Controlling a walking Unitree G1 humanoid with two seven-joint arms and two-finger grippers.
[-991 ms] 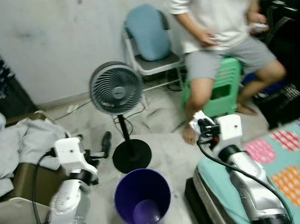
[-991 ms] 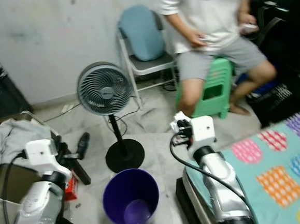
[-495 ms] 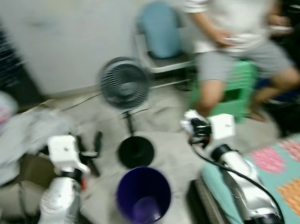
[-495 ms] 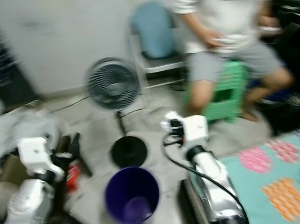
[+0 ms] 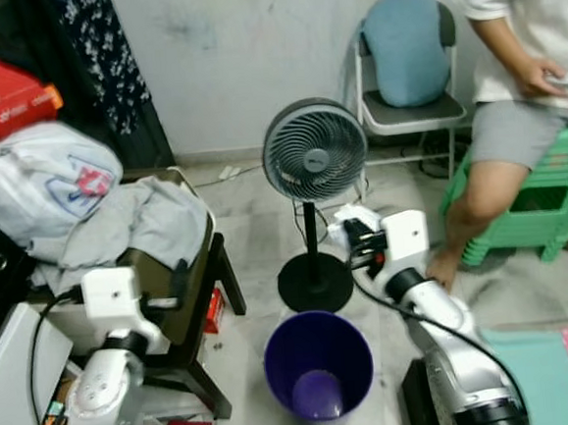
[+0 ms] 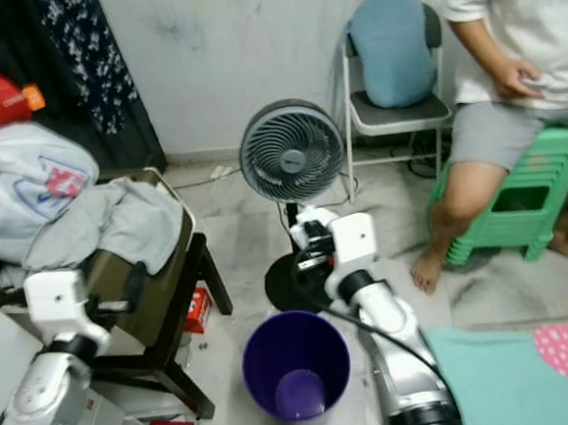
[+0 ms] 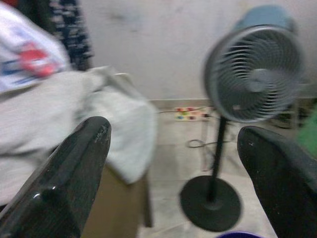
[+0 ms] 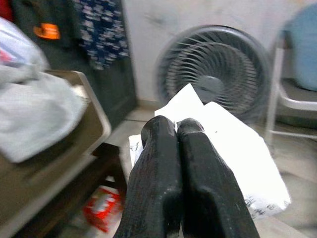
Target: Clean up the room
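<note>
- You're in a cluttered room: tiled floor (image 5: 265, 224), a standing fan (image 5: 314, 156) by the wall, a folding chair (image 5: 409, 114) behind it, and a person (image 5: 530, 85) sitting on a green stool (image 5: 530, 208) off to the right.
- On the left there's a low table (image 5: 188, 309) piled with grey clothes (image 5: 117, 221) and a white bag (image 5: 41, 182).
- Your right gripper (image 8: 183, 134) is pinched fully together on a white sheet of paper (image 8: 233, 144), held up in front of the fan's base.
- The purple bin (image 5: 318, 367) sits on the floor just below and slightly to the left of that gripper, so my guess is the paper goes in there.
- The paper looks light and floppy, slightly crumpled; it'll likely flutter if the fan is running, so keep the pinch near its middle until you're right over the bin.
- Your left gripper (image 7: 173, 163) is spread wide with nothing in it, hovering by the table edge near the clothes.
</note>
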